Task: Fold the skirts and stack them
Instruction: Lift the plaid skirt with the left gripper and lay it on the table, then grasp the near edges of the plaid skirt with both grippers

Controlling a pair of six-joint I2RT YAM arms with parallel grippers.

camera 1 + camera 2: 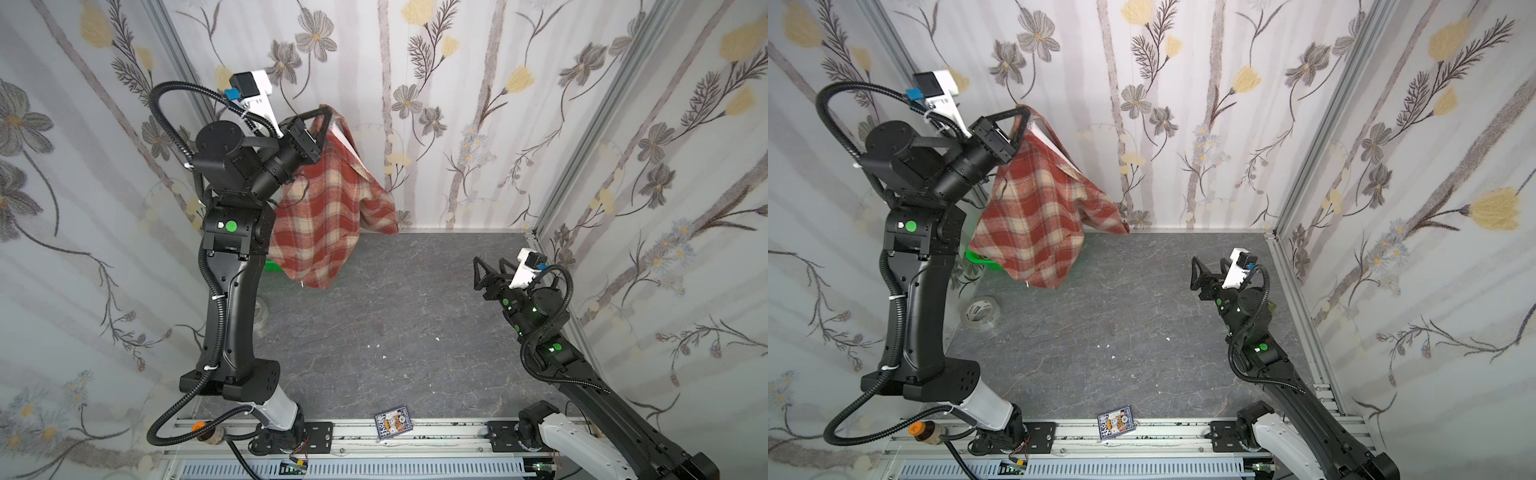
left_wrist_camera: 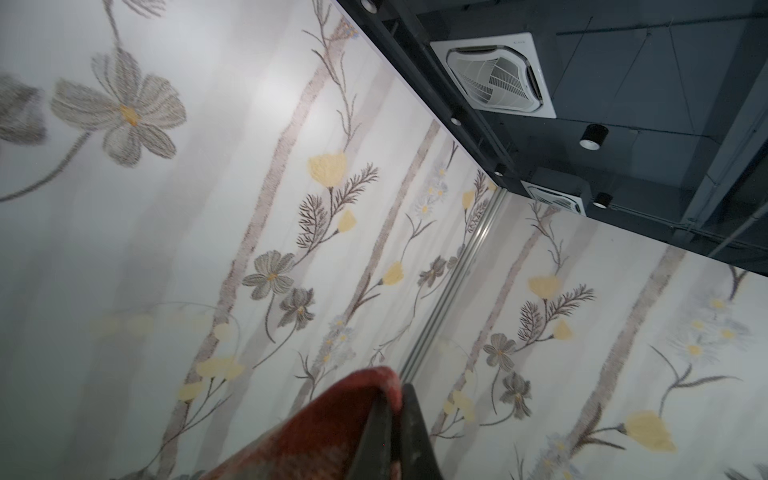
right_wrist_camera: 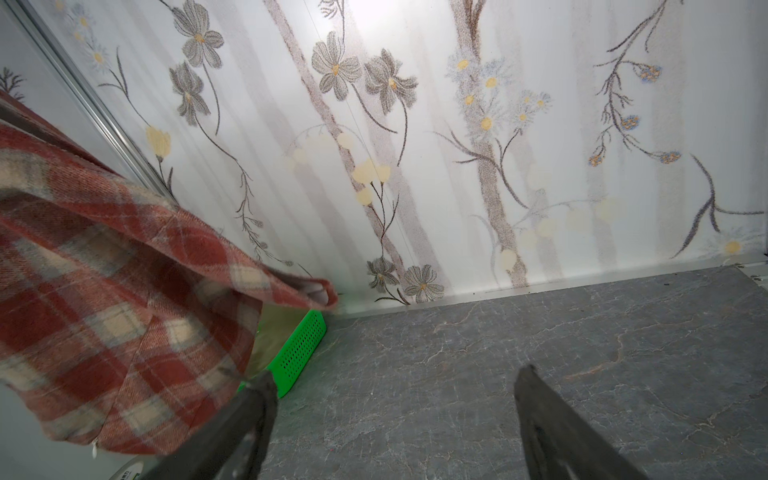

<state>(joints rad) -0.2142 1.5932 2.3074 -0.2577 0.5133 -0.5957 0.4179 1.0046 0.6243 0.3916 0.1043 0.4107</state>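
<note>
The plaid skirt hangs in the air at the back left, in front of the back wall. My left gripper is shut on its top edge. In the left wrist view the red cloth is pinched between the closed fingers of that gripper. The skirt's lower hem dangles over the green basket. A patch of khaki-olive skirt shows inside the basket, mostly hidden. My right gripper hovers open and empty at the right, above the grey table.
A roll of tape lies on the table left of the middle, near the left arm. A small printed card sits at the front rail. Flowered walls close in the back and both sides. Small white scraps dot the table.
</note>
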